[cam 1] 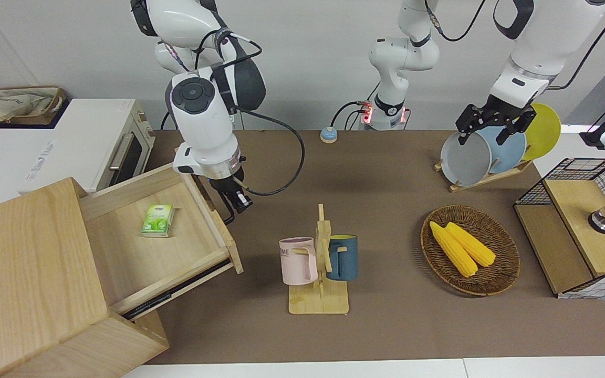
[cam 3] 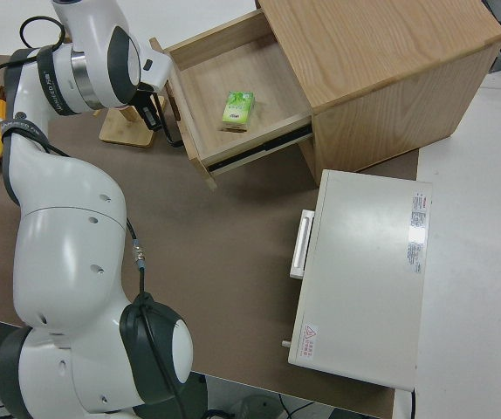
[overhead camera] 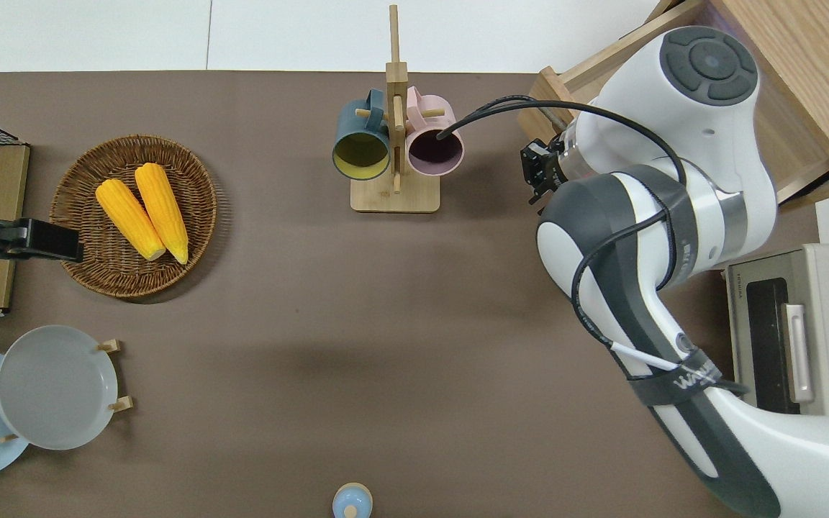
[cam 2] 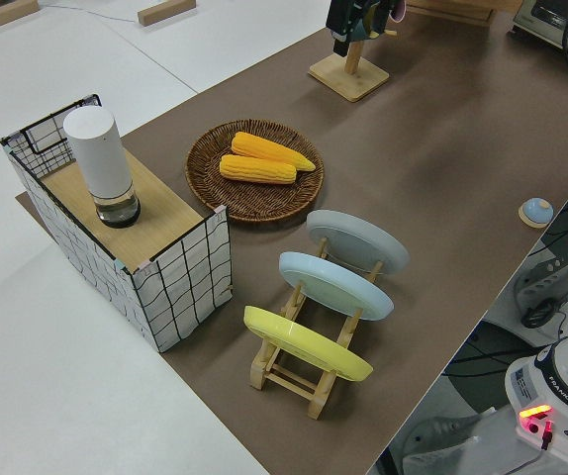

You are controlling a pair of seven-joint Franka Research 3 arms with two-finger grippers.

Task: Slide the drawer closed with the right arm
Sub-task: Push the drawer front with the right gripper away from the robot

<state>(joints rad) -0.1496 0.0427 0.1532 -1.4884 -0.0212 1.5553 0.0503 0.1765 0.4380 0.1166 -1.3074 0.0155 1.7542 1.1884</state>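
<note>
Light-wood drawer (cam 1: 160, 236), lower left of frame, looks rigid and easy-gliding, so push its front panel; right gripper (cam 1: 237, 202) fingers' state—can't tell.

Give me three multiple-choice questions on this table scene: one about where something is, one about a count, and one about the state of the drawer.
1. Where is the green packet?
A. in the basket
B. in the drawer
C. on the oven

2. How many corn cobs lie in the wicker basket?
A. one
B. two
C. three

3. What state is the drawer in?
A. shut flush with the cabinet
B. pulled out
C. lifted out onto the table

Answers:
1. B, the front view shows the packet lying on the drawer's floor.
2. B, two yellow corn cobs lie side by side.
3. B, the drawer sticks out of the cabinet with its inside showing, and the right gripper is at its front panel; the left arm is parked.
</note>
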